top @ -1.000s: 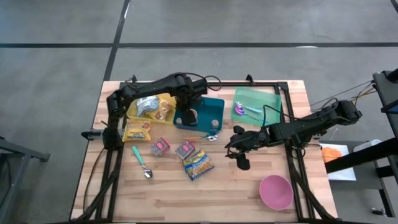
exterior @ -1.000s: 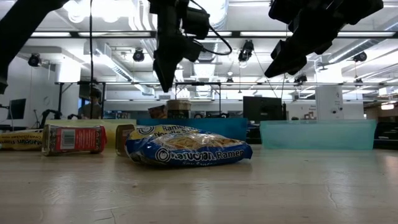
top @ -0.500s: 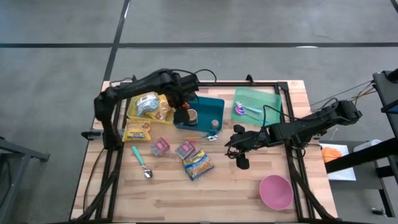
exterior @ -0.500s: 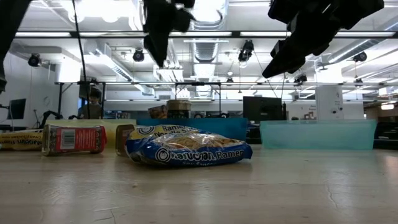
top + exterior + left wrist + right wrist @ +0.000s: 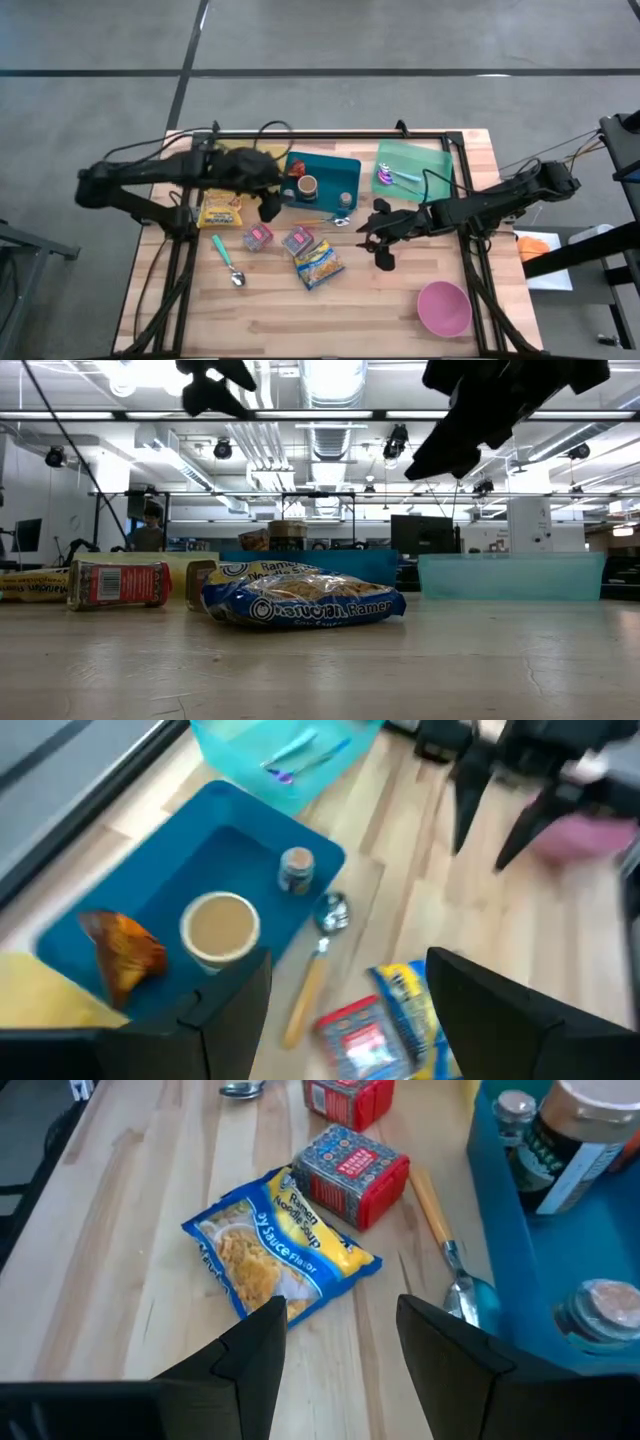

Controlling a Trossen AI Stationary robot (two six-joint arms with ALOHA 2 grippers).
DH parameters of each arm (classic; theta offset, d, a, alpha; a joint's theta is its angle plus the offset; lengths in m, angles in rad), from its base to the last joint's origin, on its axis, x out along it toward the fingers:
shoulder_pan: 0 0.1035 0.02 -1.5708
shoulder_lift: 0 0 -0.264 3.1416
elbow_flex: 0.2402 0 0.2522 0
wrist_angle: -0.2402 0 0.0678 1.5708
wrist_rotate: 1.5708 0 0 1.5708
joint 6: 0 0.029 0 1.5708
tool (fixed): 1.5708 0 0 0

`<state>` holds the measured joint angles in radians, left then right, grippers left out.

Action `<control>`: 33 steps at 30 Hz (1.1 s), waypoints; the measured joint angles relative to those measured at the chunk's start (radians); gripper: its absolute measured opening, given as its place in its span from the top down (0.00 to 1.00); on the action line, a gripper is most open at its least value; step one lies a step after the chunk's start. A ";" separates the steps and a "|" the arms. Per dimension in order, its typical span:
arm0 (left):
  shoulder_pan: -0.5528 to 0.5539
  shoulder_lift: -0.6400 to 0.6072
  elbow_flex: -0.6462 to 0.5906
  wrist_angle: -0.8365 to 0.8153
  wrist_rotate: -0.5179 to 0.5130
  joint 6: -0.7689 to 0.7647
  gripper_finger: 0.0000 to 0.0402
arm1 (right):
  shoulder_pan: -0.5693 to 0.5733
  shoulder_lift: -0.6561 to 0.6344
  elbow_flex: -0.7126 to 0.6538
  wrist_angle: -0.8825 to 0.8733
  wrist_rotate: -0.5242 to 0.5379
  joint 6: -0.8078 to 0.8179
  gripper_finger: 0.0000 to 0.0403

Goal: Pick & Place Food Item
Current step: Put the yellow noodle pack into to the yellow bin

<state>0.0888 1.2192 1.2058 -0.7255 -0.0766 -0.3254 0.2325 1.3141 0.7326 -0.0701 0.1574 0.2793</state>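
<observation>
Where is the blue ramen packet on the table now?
In the high view, the blue ramen packet lies flat on the wooden table near its middle, just beside the red box and apart from the pink bowl.

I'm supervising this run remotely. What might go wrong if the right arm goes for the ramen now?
The blue-and-yellow ramen packet lies touching the red patterned box, so the open right gripper may nudge the box. The orange-handled spoon lies close by too. The crinkly packet might slip from a shallow pinch.
</observation>
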 joint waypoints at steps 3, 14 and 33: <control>-0.032 -0.083 -0.132 0.098 -0.014 -0.122 0.32 | 0.000 0.051 -0.001 0.048 0.000 -0.044 0.53; -0.089 -0.149 -0.327 0.176 -0.081 -0.189 0.32 | 0.006 0.259 0.185 -0.022 0.012 -0.099 0.53; -0.465 0.003 -0.346 0.154 -0.263 0.011 0.32 | 0.080 0.175 0.289 -0.307 0.266 0.037 0.53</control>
<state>-0.3760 1.2219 0.8596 -0.5718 -0.3398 -0.3141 0.3122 1.4892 1.0221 -0.3766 0.4234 0.3162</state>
